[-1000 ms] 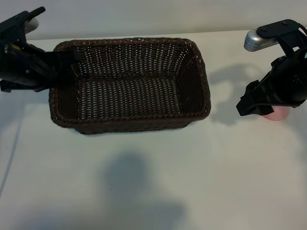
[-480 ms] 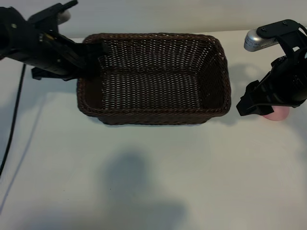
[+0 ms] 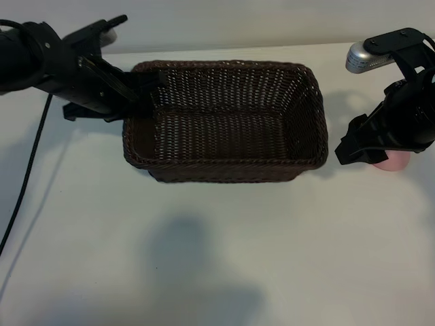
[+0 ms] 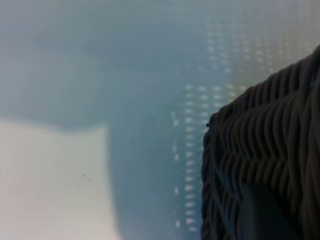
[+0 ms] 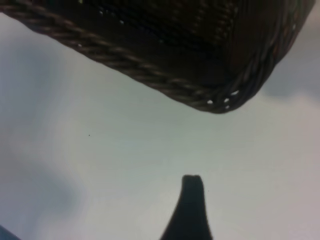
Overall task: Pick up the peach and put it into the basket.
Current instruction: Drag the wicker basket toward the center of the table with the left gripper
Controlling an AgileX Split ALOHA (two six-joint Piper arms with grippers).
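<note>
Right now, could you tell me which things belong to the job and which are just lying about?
Job:
- peach, under the right gripper
- basket, gripped at its rim by the left gripper

Lying about:
- nothing on the table

I can read no text, label, brand, number or sign in any view. The basket (image 3: 228,122) and the table (image 3: 224,258) bear no legible markings.

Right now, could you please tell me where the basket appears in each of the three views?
Exterior view: basket at upper centre, left jaws clamped on its left rim.
Left wrist view: its woven corner fills the lower right.
Right wrist view: its braided rim runs across the top.
Shared landmark: the white table.
</note>
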